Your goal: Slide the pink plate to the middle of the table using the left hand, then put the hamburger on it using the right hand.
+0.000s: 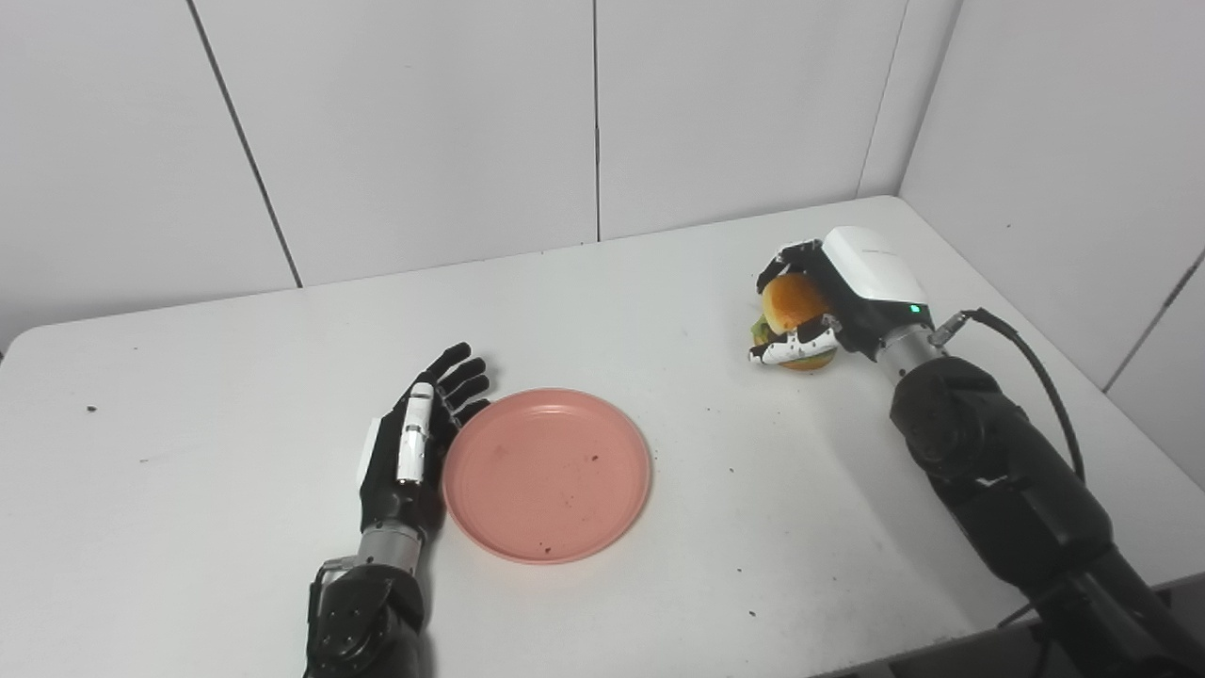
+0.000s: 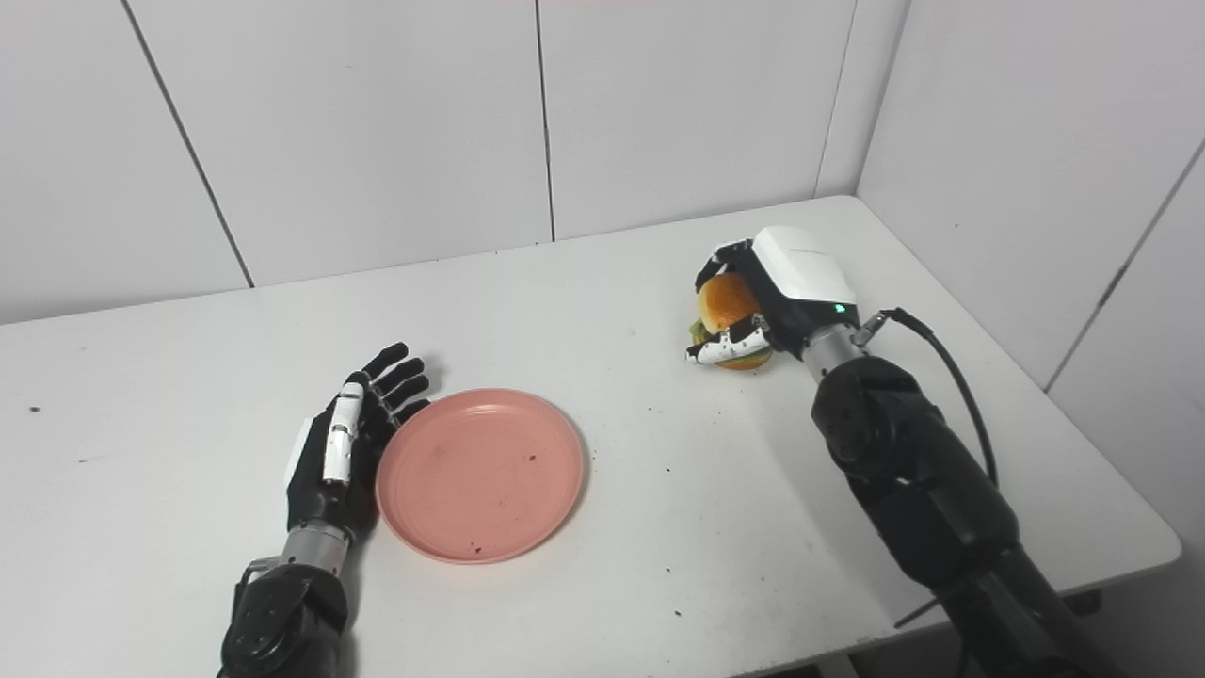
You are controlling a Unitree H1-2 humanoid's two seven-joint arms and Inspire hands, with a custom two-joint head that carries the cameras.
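Desk [image 1: 235, 311]: white, carries everything.
Plate [image 1: 547, 476]: pink, empty, near the middle, ready to receive.
Right hand [image 1: 828, 299]: fingers clamped around the hamburger [image 1: 794, 306], far right.
Left hand [image 1: 414, 443]: fingers spread, flat against the plate's left rim, holding nothing.

No text, label, brand, number or sign could be read anywhere in either view. The white plastic cover on the back of the right hand [image 1: 852, 287], near the far right corner of the table, carried a faint grey line of marking, too small and blurred to make out. Just below it on the same cover a small green indicator light [image 1: 914, 308] glowed, bearing no characters.
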